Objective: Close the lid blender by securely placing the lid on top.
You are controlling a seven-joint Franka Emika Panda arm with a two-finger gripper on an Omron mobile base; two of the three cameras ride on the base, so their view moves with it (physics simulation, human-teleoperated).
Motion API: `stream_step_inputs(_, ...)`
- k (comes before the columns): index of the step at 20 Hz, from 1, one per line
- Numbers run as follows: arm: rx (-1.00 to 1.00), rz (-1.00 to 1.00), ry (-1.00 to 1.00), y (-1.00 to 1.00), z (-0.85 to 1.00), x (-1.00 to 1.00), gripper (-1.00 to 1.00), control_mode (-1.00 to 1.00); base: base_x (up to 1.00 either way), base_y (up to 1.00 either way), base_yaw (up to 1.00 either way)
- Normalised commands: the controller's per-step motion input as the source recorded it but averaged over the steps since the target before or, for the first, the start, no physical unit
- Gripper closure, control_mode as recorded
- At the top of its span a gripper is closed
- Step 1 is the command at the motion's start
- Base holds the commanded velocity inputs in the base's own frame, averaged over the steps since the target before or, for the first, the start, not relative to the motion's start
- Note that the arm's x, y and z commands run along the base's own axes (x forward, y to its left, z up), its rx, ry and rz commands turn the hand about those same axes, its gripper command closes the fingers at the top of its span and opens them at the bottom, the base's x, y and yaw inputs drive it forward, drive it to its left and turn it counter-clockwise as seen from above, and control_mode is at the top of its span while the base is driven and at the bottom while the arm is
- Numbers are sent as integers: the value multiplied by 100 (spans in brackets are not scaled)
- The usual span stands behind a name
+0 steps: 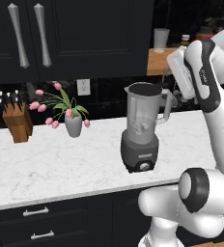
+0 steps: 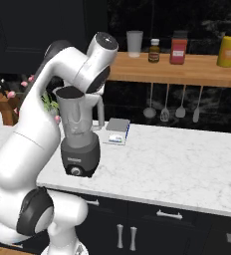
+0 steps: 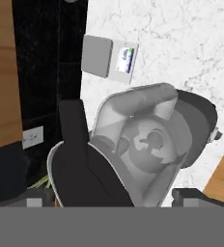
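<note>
The blender (image 1: 142, 129) is positioned on the white marble counter (image 1: 61, 164), close to its near edge, with the clear jar seated on a dark grey base and the round knob facing forward. In the left base view the handle is seen on the right side of the jar, and the mouth of the jar is seen filled by a dark disc. In the hand view the jar (image 3: 143, 144) is viewed from above; the blade assembly is visible at the bottom through the clear wall. A flat black shape, taken to be the lid (image 3: 85, 166), is seen in the hand view covering the whole jar mouth; whether it is seated on the rim cannot be determined. The gripper (image 3: 111, 200) is located to the right of the jar, its finger tips showing as small dark blocks at the bottom of the hand view. Whether the gripper is closed on the lid or released cannot be told from the pictures. In the right base view the hand is concealed behind the upper arm links. A grey vase of pink tulips (image 1: 71, 118) and a wooden knife block (image 1: 17, 120) are placed on the counter to the left of the blender. A small flat grey box (image 2: 117, 131) is located to the right of it, near the far wall.
</note>
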Motion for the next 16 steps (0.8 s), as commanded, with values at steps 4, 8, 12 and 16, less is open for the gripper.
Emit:
stream_step_inputs(4,0,-3,0,0,0,-93,-100,-100,0,0,0)
stream_step_inputs(8,0,-4,-5,0,0,-73,-100,-100,0,0,0)
stream_step_inputs(12,0,-5,-1,0,-12,-67,-100,-100,0,0,0)
stream_step_inputs(16,-1,-8,0,-15,-32,-41,-100,-100,0,0,0)
